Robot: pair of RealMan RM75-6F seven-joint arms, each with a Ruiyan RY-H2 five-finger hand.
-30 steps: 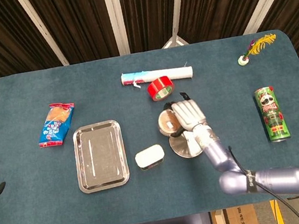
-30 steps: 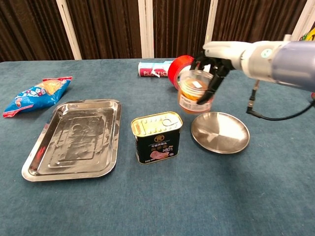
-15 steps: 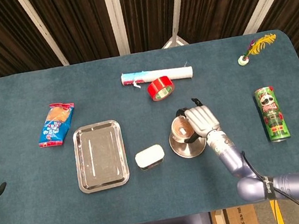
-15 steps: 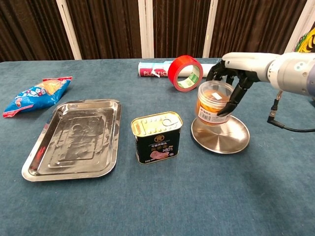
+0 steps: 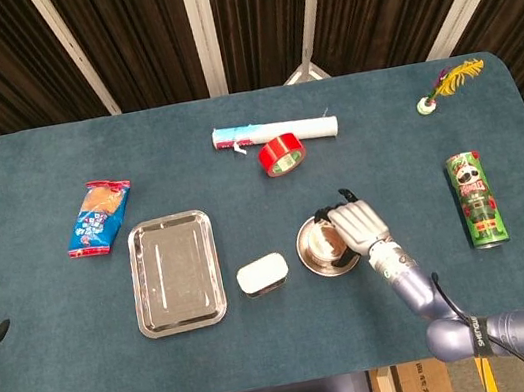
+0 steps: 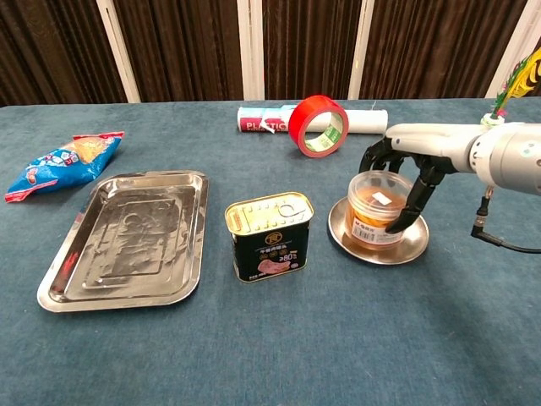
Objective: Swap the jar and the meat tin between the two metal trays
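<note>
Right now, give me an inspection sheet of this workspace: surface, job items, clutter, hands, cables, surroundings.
Surface: table covered in dark teal cloth.
Job items: jar stands upright on the round metal tray; meat tin stands on the cloth between the trays; rectangular metal tray holds nothing.
Clutter: snack packet, red tape roll, white tube, chip can lying flat, feather shuttlecock.
Hands: right hand wraps its fingers around the jar; left hand partly in view at the far left.
Cables: black cable runs by the right wrist.
Surroundings: dark curtain panels with white uprights behind the table.
</note>
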